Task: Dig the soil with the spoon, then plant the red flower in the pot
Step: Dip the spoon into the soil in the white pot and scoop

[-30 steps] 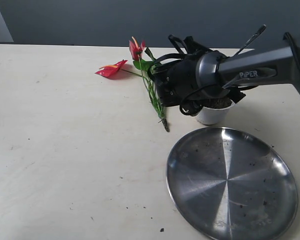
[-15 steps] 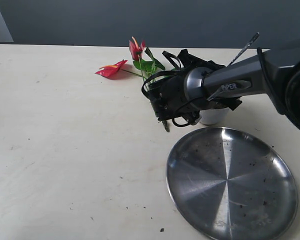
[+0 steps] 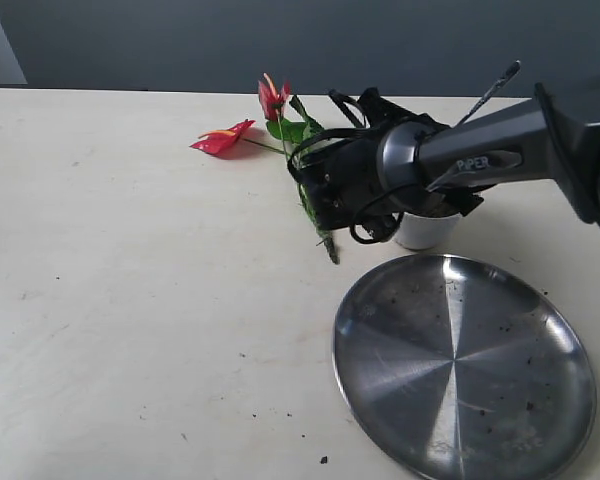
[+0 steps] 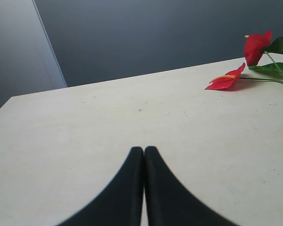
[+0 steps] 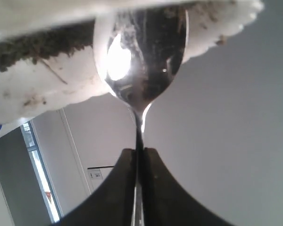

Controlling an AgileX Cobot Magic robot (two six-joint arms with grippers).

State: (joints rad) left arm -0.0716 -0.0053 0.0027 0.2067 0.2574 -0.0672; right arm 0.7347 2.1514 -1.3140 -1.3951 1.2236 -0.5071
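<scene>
Exterior: right arm reaches over the pot (image 3: pixel 423 230) toward the table's far edge; red flower (image 3: pixel 270 120) beside it | Left wrist: left gripper (image 4: pixel 144 151) pressed closed, empty | Right wrist: right gripper (image 5: pixel 138 153) pinching the spoon (image 5: pixel 139 56) at the pot's soil (image 5: pixel 33 47).
</scene>
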